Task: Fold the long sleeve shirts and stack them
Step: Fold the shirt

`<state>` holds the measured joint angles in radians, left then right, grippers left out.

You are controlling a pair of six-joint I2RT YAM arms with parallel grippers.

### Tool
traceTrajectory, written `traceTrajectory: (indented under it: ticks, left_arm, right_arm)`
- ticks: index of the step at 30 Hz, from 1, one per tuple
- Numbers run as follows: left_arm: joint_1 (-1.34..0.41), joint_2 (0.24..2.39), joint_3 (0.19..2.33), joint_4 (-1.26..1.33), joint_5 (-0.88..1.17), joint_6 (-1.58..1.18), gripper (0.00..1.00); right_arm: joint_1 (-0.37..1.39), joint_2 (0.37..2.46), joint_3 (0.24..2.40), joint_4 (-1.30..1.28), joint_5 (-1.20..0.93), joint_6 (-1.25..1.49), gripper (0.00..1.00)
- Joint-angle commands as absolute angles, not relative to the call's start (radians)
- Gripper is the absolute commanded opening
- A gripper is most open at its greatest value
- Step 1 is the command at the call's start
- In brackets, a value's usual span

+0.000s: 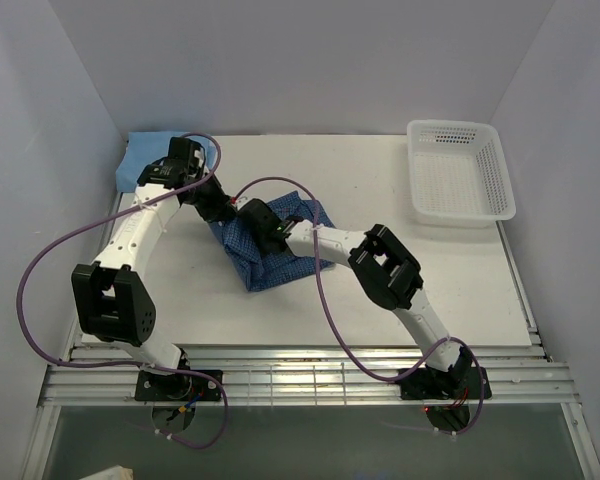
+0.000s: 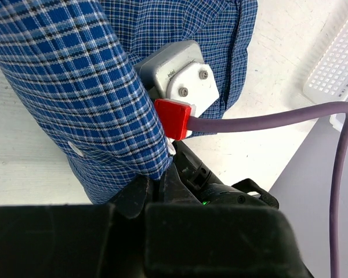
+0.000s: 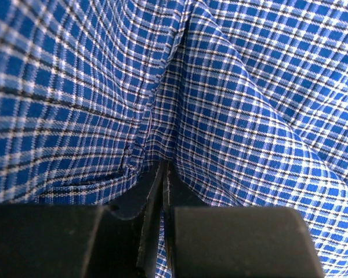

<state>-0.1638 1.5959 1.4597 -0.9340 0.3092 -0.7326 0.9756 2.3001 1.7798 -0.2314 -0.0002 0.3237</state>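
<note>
The dark blue checked shirt (image 1: 272,258) lies crumpled in the middle of the table. My left gripper (image 1: 220,206) is at its far left edge, shut on a fold of the checked cloth, which rises from between the jaws in the left wrist view (image 2: 87,87). My right gripper (image 1: 268,228) is just right of it, shut on a ridge of the same shirt (image 3: 232,116). The two grippers are close together. The plain light blue shirt (image 1: 140,162) lies at the table's back left corner, partly hidden by my left arm.
A white mesh basket (image 1: 458,170) stands at the back right, and its edge shows in the left wrist view (image 2: 336,63). The right arm's wrist camera (image 2: 180,75) with its red plug and purple cable (image 2: 267,120) sits close in front of my left gripper.
</note>
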Motion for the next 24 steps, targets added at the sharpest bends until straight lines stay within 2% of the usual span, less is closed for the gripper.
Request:
traceTrajectory:
  ticks: [1, 9, 24]
  left_arm:
    - [-0.181, 1.586, 1.485, -0.858, 0.339, -0.723, 0.0]
    - [-0.181, 1.548, 1.427, -0.85, 0.342, -0.696, 0.0]
    - [-0.181, 1.563, 1.44, -0.848, 0.399, -0.63, 0.0]
  right_arm:
    - [0.989, 2.267, 1.81, -0.232, 0.032, 0.327, 0.08]
    - [0.896, 2.161, 1.724, -0.227, 0.011, 0.364, 0.08]
    - [0.719, 1.974, 1.514, -0.203, -0.02, 0.235, 0.08]
